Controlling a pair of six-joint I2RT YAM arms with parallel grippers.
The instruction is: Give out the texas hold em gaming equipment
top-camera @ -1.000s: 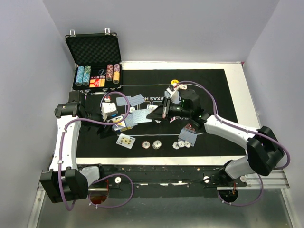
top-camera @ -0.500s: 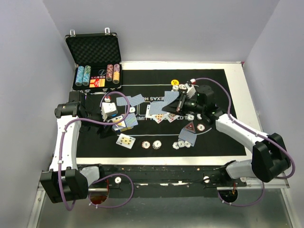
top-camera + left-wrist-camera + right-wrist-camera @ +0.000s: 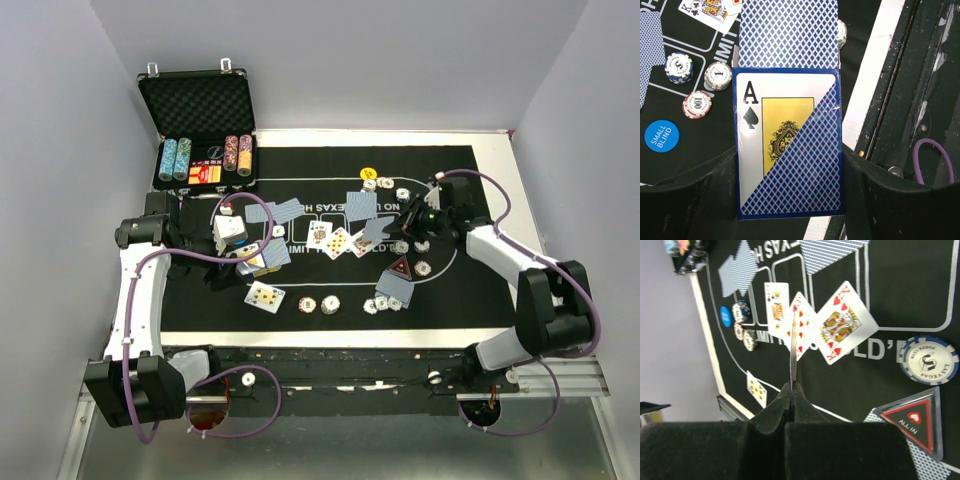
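My left gripper (image 3: 788, 170) is shut on a blue card box (image 3: 787, 145) with an ace of spades on it; blue-backed playing cards (image 3: 788, 32) stick out of its top. It hovers over the mat's left part (image 3: 262, 257). My right gripper (image 3: 794, 389) is shut on one playing card (image 3: 793, 347), seen edge-on, right of centre (image 3: 380, 229). Three face-up cards (image 3: 338, 241) lie in the middle, among them a king of hearts (image 3: 845, 322). A dark red triangular marker (image 3: 400, 268), poker chips (image 3: 318, 303), a blue button (image 3: 661, 136) and a yellow button (image 3: 368, 172) lie on the mat.
The black mat (image 3: 470, 280) covers the table. An open black foam-lined case (image 3: 200, 120) with chip stacks stands at the back left. More blue-backed cards (image 3: 272, 211) and a face-up card (image 3: 265, 296) lie on the left half. Walls close in on both sides.
My right arm has drawn back to the right from the mat's centre, jaws closing on a card. The face-up cards in the middle are now uncovered. The left arm has not moved.
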